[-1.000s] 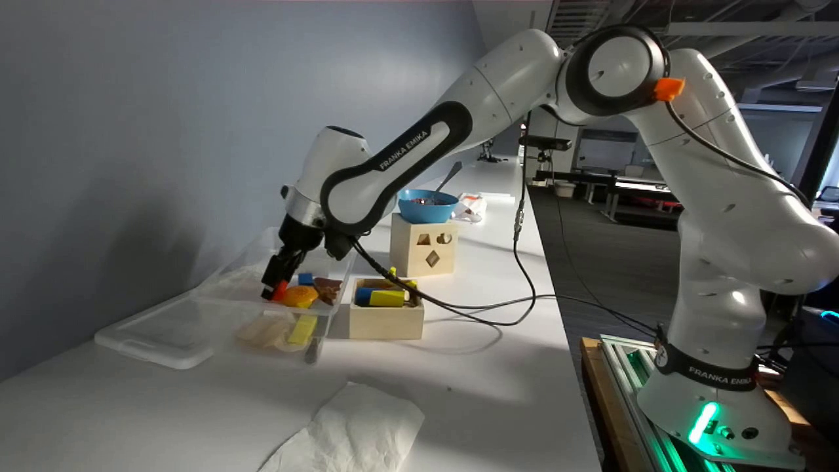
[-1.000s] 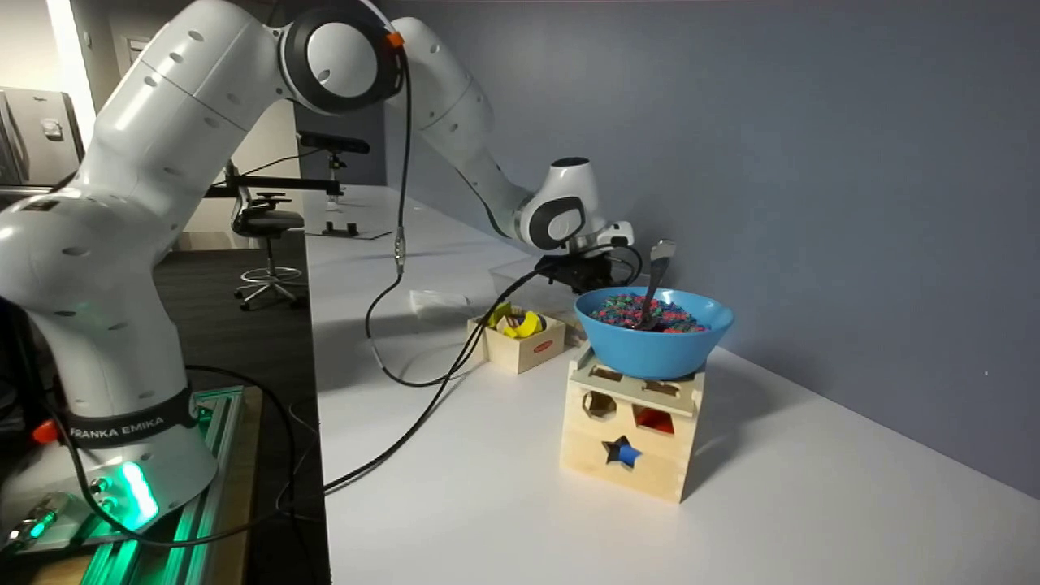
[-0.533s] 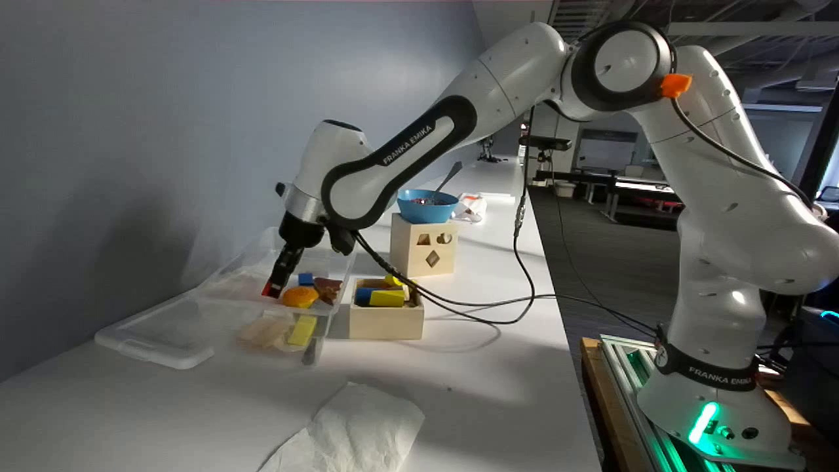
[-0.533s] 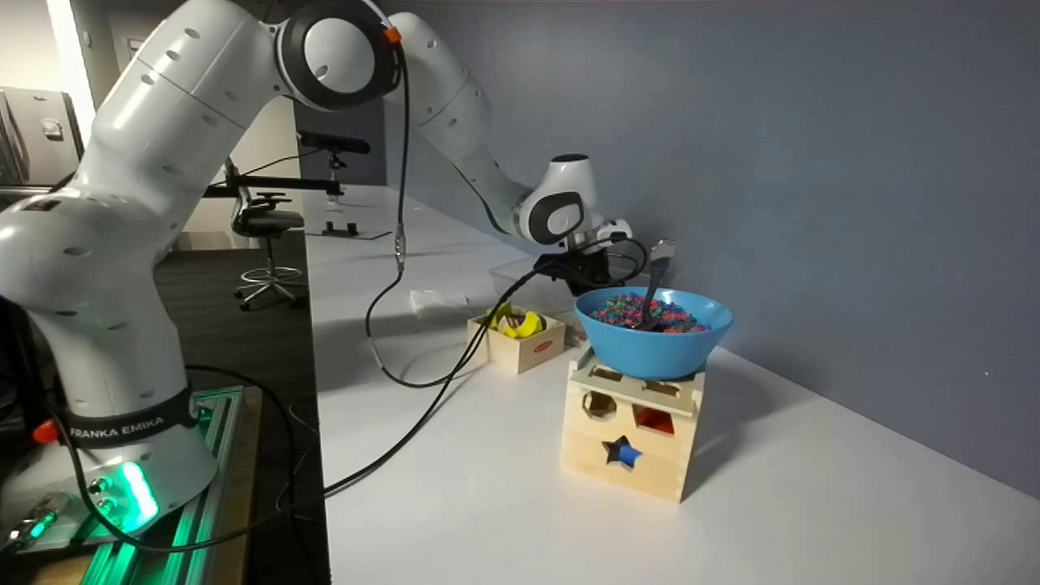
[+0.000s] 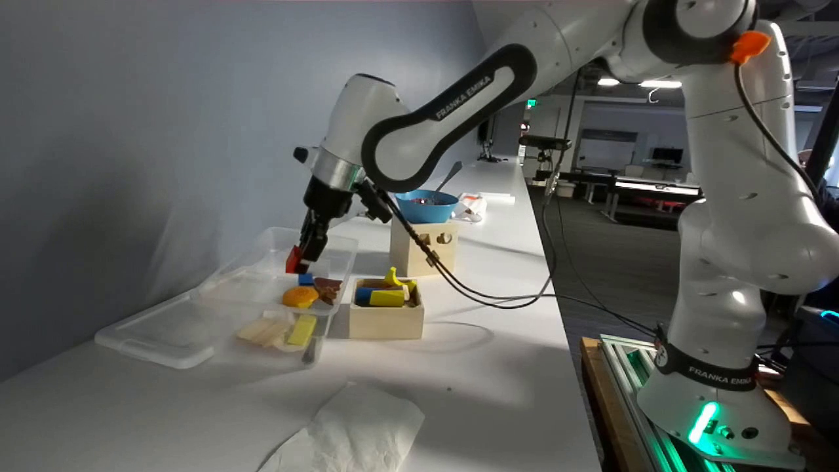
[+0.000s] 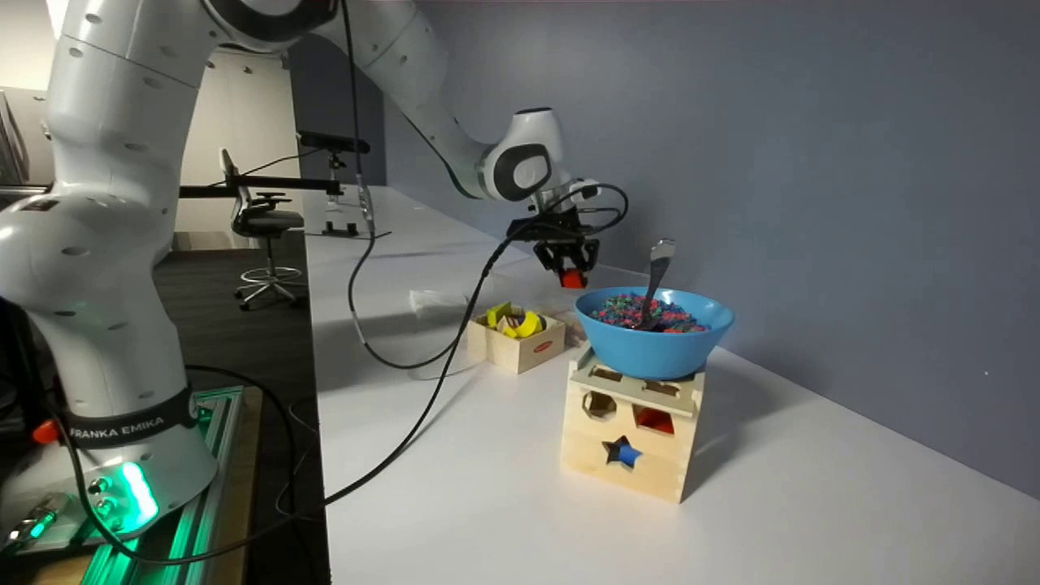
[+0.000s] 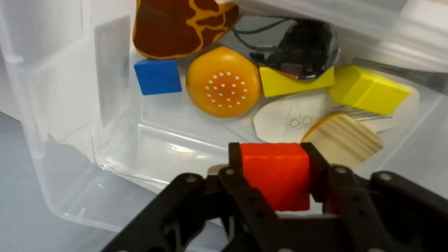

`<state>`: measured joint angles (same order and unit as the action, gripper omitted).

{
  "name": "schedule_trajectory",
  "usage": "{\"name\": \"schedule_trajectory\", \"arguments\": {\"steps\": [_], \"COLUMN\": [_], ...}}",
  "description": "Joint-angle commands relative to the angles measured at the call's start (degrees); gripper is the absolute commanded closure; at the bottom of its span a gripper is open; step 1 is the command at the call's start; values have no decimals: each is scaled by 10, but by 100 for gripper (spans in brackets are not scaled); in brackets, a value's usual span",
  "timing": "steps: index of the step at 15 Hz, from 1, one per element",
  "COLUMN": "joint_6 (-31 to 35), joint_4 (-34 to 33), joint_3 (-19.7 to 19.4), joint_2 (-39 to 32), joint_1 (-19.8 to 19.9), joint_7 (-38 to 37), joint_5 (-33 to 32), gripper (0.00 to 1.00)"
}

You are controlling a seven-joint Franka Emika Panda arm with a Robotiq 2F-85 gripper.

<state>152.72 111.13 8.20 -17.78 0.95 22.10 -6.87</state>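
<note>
Raised since earlier: red block (image 7: 276, 178), clamped in hand (image 7: 273, 155), over clear bin (image 7: 168, 141); wall (image 5: 131, 98) near, table edge (image 5: 567, 367) well off.

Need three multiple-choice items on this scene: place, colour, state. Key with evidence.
1. The bowl, relative to the shape box:
A) inside it
B) on top
C) underneath

2. The dotted bun:
A) green
B) blue
C) orange

3. The tool and the red block:
A) block gripped
B) apart, jaws open
C) jaws shut, block below

1 B: both exterior views show it resting on the box.
2 C: its face is orange under white dots.
3 A: the wrist view shows the block pinched between the jaws.
</note>
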Motion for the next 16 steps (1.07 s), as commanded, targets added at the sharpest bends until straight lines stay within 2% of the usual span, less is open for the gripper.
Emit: {"name": "schedule_trajectory", "arguments": {"steps": [1, 3, 5, 7, 10, 11, 13, 16], "joint_6": [46, 65, 55, 38, 40, 32, 36, -5], "joint_4": [142, 201, 258, 304, 368, 381, 377, 351], "joint_3": [-22, -26, -32, -52, -89, -100, -122, -140], "joint_2": [128, 183, 233, 273, 326, 343, 333, 308], "joint_1": [6, 14, 11, -3, -19, -23, -44, -73], "joint_7": [-10, 19, 64, 100, 104, 104, 127, 155], "joint_5": [-3, 24, 68, 105, 127, 123, 124, 132], "gripper": [81, 81, 81, 81, 81, 81, 81, 81]}}
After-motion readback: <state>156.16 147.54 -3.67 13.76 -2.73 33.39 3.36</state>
